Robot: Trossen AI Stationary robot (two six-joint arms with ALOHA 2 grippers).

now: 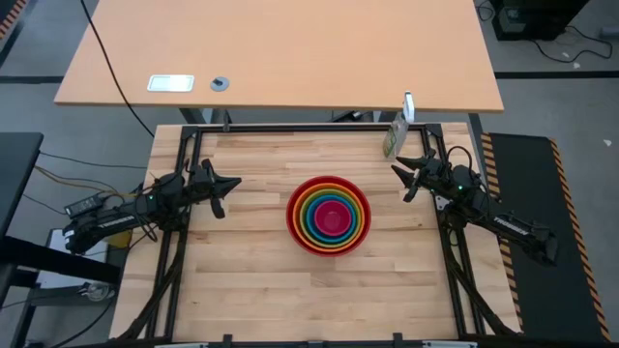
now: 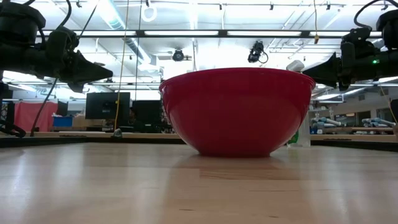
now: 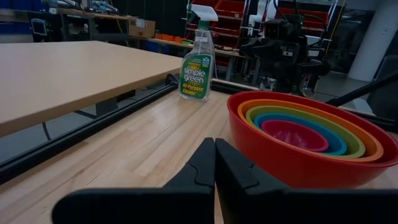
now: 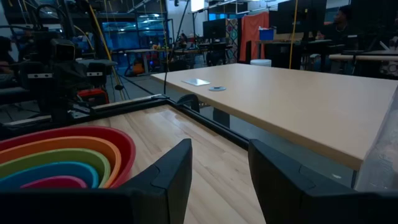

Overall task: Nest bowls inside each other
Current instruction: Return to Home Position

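The bowls stand nested in one stack at the table's middle: the red bowl (image 1: 329, 215) rests on its base on the wood and holds the orange, lime green and blue bowls, with the pink bowl (image 1: 330, 218) innermost. The low view shows only the red bowl's wall (image 2: 238, 112). My left gripper (image 1: 230, 182) hovers shut at the table's left, clear of the stack (image 3: 311, 140). My right gripper (image 1: 399, 171) hovers open at the table's right, nothing between its fingers (image 4: 219, 168).
A green spray bottle (image 1: 394, 135) stands at the table's far right corner, close behind my right gripper. A larger tan desk (image 1: 280, 53) lies beyond the far edge, with a white card and a small disc on it. Bare wood surrounds the stack.
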